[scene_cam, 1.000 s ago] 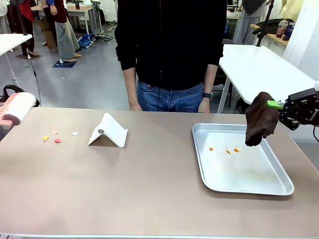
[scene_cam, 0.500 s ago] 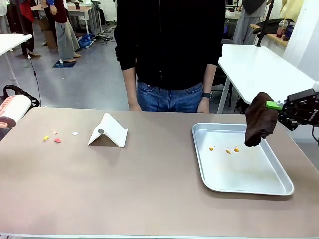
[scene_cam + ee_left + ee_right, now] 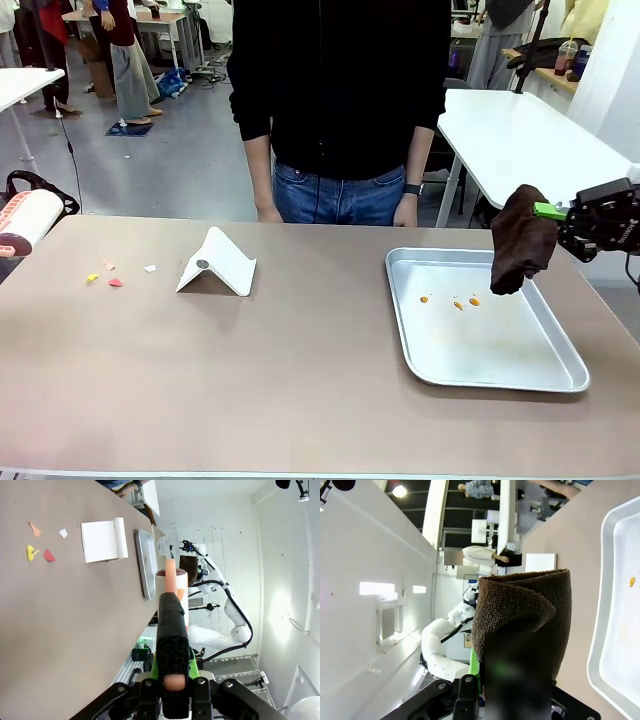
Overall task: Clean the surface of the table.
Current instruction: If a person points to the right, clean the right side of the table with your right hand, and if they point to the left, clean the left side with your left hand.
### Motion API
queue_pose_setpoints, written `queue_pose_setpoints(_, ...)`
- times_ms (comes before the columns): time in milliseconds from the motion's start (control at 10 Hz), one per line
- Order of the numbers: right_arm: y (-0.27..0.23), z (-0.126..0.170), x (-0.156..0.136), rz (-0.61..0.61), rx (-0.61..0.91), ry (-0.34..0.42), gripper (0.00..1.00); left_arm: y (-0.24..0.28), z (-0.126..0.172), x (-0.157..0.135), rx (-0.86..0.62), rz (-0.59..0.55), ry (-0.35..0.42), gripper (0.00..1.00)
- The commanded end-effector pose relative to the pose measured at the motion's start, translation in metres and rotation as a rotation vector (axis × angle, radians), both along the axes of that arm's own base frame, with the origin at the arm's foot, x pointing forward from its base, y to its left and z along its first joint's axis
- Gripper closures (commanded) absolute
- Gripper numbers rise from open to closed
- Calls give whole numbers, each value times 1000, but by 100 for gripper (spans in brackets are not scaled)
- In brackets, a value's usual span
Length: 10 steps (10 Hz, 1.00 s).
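The table [image 3: 300, 380], spanning the foreground, looks rigid and smooth, for wiping, not grasping; the right gripper [image 3: 553, 211] is clamped on a brown cloth [image 3: 520, 245], the left gripper [image 3: 171, 611] on a lint roller [image 3: 30, 218].

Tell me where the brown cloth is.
In the front view the brown cloth hangs from the right gripper, by the metal tray's far right corner.

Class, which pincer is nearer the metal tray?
Right. The right pincer, holding a brown cloth, hangs by the far-right corner of the tray; the left pincer, gripping a roller, is at the opposite end of the table.
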State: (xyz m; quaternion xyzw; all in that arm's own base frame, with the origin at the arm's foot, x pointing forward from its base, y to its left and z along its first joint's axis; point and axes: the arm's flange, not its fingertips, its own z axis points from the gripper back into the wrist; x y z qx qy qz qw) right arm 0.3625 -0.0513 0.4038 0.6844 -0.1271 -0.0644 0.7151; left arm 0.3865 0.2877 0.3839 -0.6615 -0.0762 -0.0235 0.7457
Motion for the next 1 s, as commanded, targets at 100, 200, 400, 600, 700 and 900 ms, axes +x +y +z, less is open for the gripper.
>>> queue_pose_setpoints(100,0,4,-2,9,8,-11,100,0,3,-2,-9,-16,-19,100)
queue_pose_setpoints(200,0,4,-2,9,8,-11,100,0,3,-2,-9,-16,-19,100)
queue_pose_setpoints(400,0,4,-2,9,8,-11,100,0,3,-2,-9,-16,-19,100)
queue_pose_setpoints(600,0,4,-2,9,8,-11,100,0,3,-2,-9,-16,-19,100)
queue_pose_setpoints(700,0,4,-2,9,8,-11,100,0,3,-2,-9,-16,-19,100)
queue_pose_setpoints(900,0,4,-2,9,8,-11,100,0,3,-2,-9,-16,-19,100)
